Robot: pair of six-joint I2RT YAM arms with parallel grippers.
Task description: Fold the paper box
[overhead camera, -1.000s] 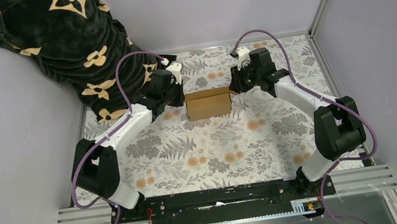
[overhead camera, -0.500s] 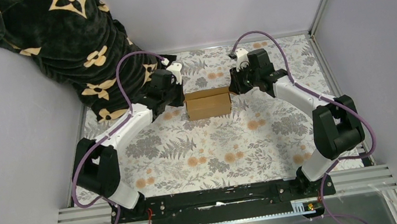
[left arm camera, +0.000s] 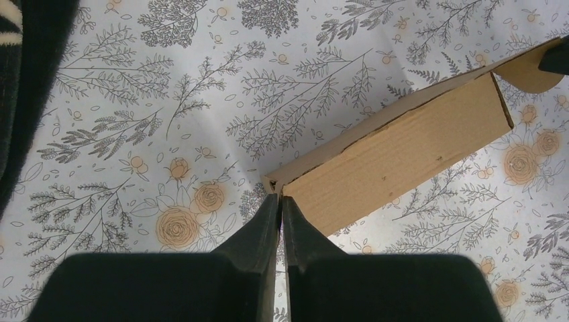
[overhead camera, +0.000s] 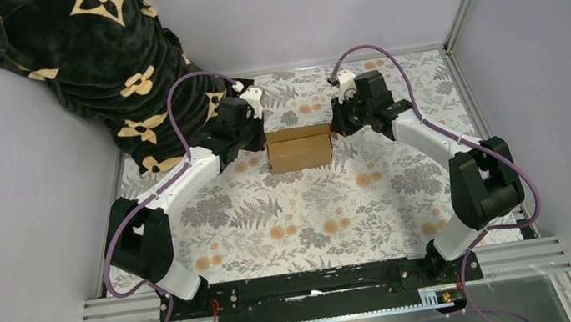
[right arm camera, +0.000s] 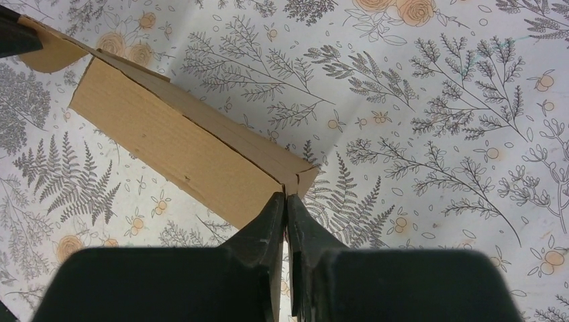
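Note:
The paper box (overhead camera: 300, 149) is a small brown cardboard box held up lengthwise above the floral cloth at the back middle of the table. My left gripper (overhead camera: 262, 141) is at its left end and my right gripper (overhead camera: 335, 130) at its right end. In the left wrist view the left gripper (left arm camera: 280, 198) is pinched shut on the near corner edge of the box (left arm camera: 402, 157). The right wrist view shows the right gripper (right arm camera: 286, 196) closed the same way on the end seam of the box (right arm camera: 174, 144). A rounded flap (right arm camera: 47, 50) sticks out at the far end.
A black blanket with tan flowers (overhead camera: 91, 62) is heaped at the back left, close behind the left arm, and shows as a dark edge (left arm camera: 20, 80) in the left wrist view. Grey walls stand at the back, left and right, and a metal rail (overhead camera: 466, 93) runs along the right.
Both grippers have narrowed onto the box ends. The right wrist has edged slightly left toward the box. The box has stayed in place.

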